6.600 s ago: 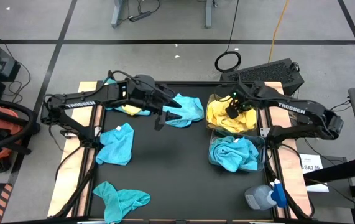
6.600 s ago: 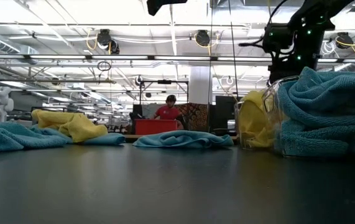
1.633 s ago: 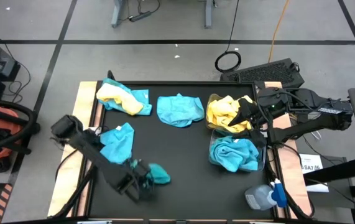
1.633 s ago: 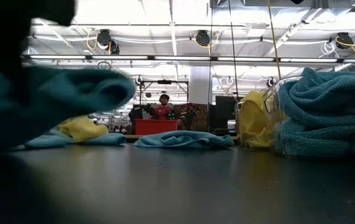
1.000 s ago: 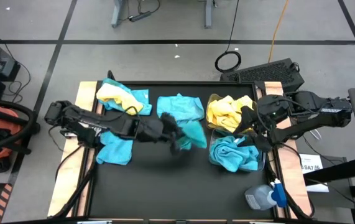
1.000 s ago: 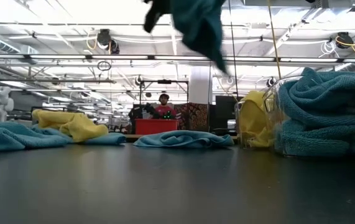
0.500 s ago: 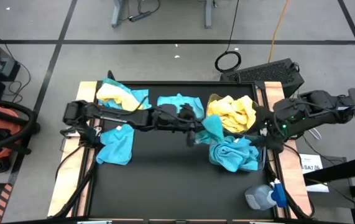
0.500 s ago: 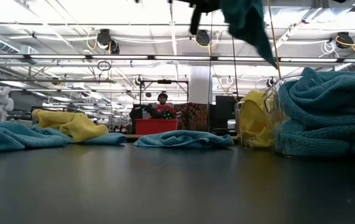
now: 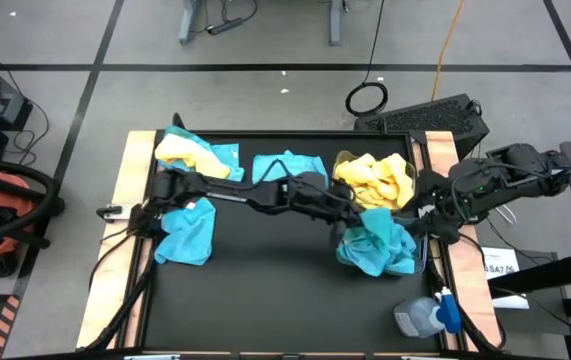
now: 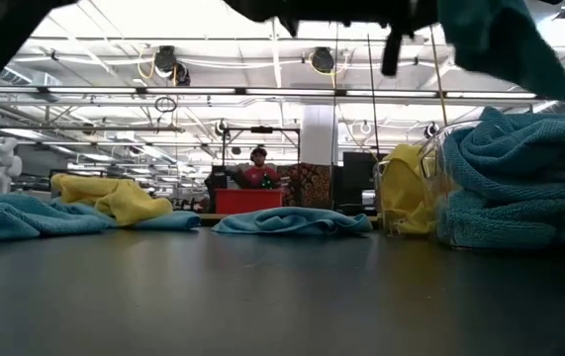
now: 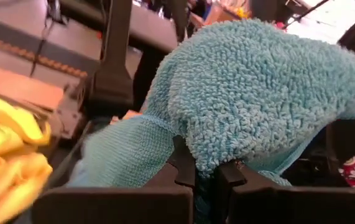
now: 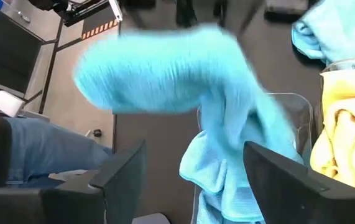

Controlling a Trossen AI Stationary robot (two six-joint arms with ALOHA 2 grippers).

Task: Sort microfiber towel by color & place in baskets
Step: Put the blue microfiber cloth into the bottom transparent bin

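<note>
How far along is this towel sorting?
Done: yellow towels and teal towels fill the two baskets. In hand: the left end effector holds a teal towel over the teal basket. Left: three teal and one yellow lie loose.

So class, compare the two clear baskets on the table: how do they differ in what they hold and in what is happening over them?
The far basket holds only yellow cloths; the near basket holds only teal cloths. The left tool is shut on a teal cloth over the near basket; nothing hangs over the far one. Both are clear bins, side by side at the table's right edge, each heaped full.
</note>
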